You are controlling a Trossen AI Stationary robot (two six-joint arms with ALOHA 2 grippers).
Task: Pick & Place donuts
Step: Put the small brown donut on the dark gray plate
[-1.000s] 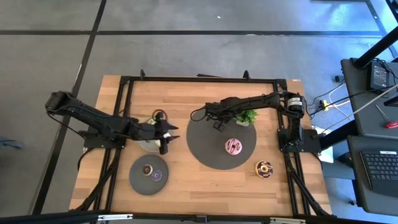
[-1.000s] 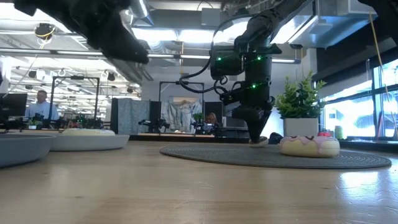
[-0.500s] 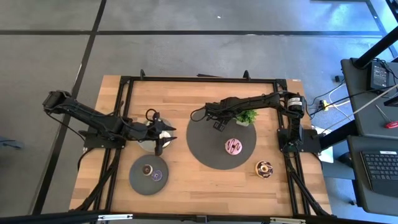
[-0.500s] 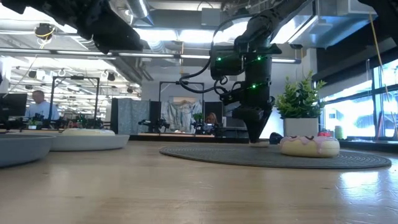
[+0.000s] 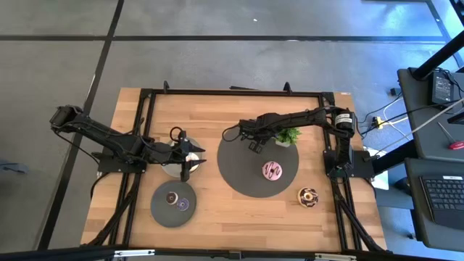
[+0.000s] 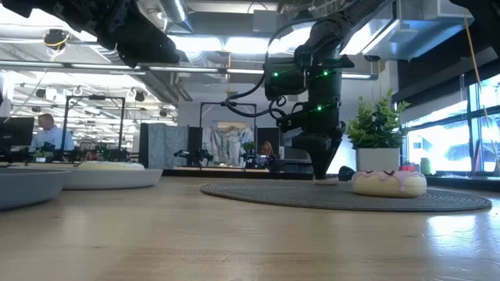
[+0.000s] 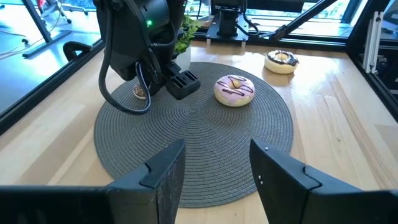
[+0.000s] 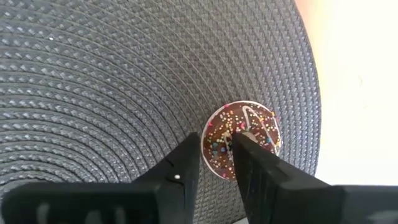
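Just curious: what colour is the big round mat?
Dark grey, woven in rings; clearest in the left wrist view.

Pale wood table (image 5: 217, 116), smooth, its grain showing with a soft sheen. The round mat (image 7: 205, 155) is dark grey woven cord, ribbed and matt. A small donut (image 8: 241, 140) looks glossy brown, dotted with sprinkles. The black gripper fingers (image 7: 163, 177) look like hard matt plastic.
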